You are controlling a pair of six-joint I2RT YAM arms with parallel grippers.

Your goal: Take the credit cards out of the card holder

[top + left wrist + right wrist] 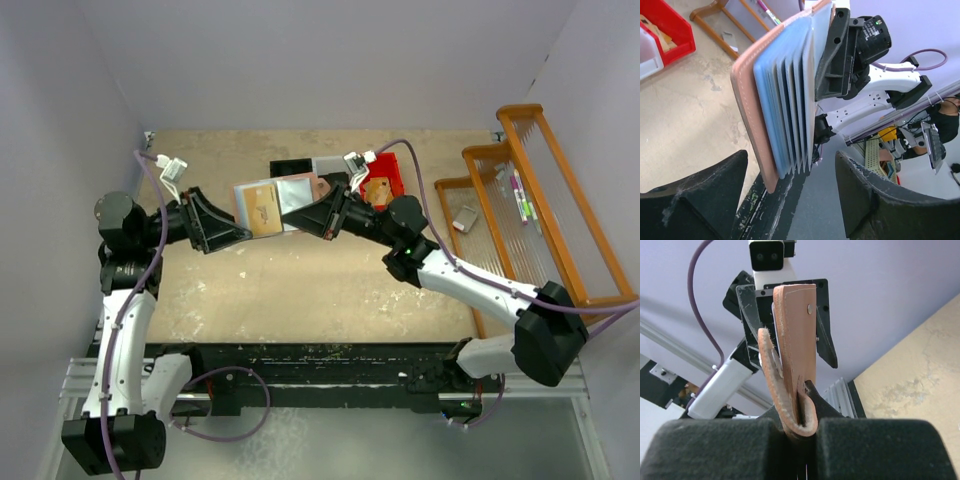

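The card holder [266, 206] hangs in the air between my two grippers, salmon-pink outside, with its blue-grey card slots [790, 95] fanned open. My right gripper [305, 215] is shut on its folded pink edge [799, 415], and the snap tab [796, 330] stands up in the right wrist view. My left gripper [232, 232] is open, its fingers [695, 195] on either side of the holder's near edge [757, 125] without touching it. I can tell the gold-yellow credit card apart from the slots.
A red bin [383, 185], a pale bin [330, 166] and a black item [290, 168] lie at the back of the table behind the holder. A wooden rack [530, 200] holding pens stands at the right. The tan tabletop [300, 280] lies below.
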